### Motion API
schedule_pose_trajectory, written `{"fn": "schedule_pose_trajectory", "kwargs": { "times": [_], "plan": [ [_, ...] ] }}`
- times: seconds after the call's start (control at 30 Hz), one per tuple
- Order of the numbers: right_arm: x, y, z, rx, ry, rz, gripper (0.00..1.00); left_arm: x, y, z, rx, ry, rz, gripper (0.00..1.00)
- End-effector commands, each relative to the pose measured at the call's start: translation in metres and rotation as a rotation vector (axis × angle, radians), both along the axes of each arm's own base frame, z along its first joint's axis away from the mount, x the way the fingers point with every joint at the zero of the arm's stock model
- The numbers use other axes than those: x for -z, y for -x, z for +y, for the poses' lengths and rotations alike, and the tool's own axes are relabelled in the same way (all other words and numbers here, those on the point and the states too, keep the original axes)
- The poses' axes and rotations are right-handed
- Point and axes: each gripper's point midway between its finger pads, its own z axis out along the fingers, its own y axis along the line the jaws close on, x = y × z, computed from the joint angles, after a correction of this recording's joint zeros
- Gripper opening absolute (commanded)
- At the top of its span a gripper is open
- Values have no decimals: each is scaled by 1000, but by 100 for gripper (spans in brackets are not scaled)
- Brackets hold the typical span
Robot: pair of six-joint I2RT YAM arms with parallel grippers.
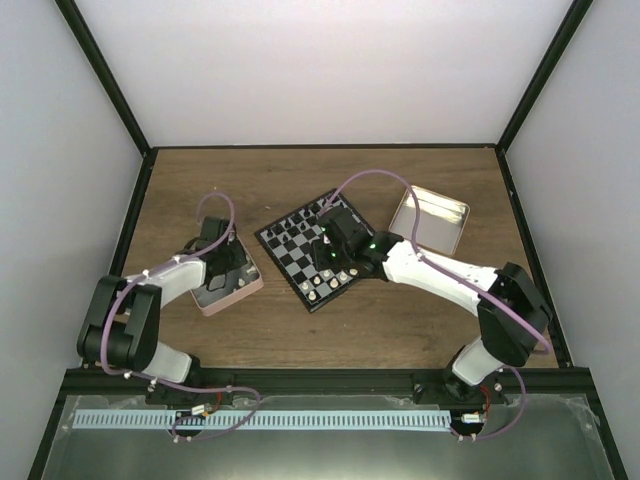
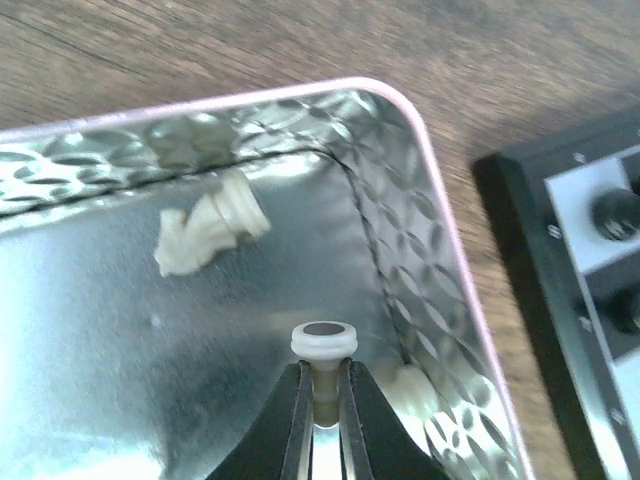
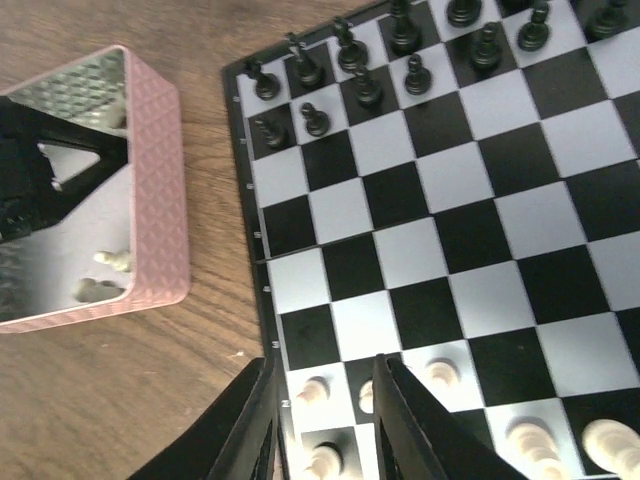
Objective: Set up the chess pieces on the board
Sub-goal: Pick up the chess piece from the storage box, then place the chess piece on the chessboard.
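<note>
The pink tin (image 1: pixel 245 291) sits on the table (image 1: pixel 400 320) toward its left edge, just beside the board's left corner. Its outside is pink with an embossed diamond pattern, and its inside is shiny dimpled metal. In it lies a cream knight (image 2: pixel 205 232) on its side near the far wall. Another cream piece (image 2: pixel 410 386) rests against the right-hand wall, too blurred to name. The left gripper (image 2: pixel 323 376) is down inside this tin, clenched on a cream pawn (image 2: pixel 323 342) whose round base faces the camera with a dark disc in its middle. A second, silvery tin (image 1: pixel 440 226) lies near the table's right edge, close beside the board, its bright inside facing up.

The board (image 1: pixel 298 240) lies in the middle of the table, turned so that its corners point to the table's edges. It has black and silvery-grey checks inside a thin black rim. The cream chess pieces (image 3: pixel 440 373) already set on it stand in the rows nearest the right wrist camera. The black pieces (image 3: pixel 363 85) stand at the opposite end.

The right gripper (image 3: pixel 324 372) hangs over the cream end with its fingers spread, released and holding nothing. Cream pieces stand between and beside its fingers.

Small white marks run along the board's rim, too small to read.
</note>
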Motion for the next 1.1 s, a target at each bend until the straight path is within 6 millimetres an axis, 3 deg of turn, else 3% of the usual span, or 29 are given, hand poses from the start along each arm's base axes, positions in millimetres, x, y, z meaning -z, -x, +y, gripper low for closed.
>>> {"fn": "schedule_pose_trajectory", "kwargs": {
  "times": [0.0, 0.2, 0.33, 0.43, 0.6, 0.77, 1.07],
  "plan": [
    [-23, 5, 14, -35, -119, 0, 28, -14, 17, -20, 71, 113, 13, 4],
    [-38, 12, 21, -70, -258, 49, 30, -76, 23, -66, 295, 298, -143, 4],
    [-60, 19, 25, -156, -395, 75, 39, -119, 28, -103, 435, 483, -231, 4],
    [-77, 20, 23, -194, -457, 89, 43, -141, 32, -129, 529, 633, -253, 4],
    [-92, 12, 2, -144, -521, 90, 55, -168, 44, -165, 714, 711, -313, 4],
    [-94, 14, -2, -149, -533, 109, 57, -190, 61, -198, 879, 701, -384, 4],
    [-97, 23, -4, -125, -574, 175, 51, -209, 74, -207, 1057, 620, -512, 4]
  ]
}}
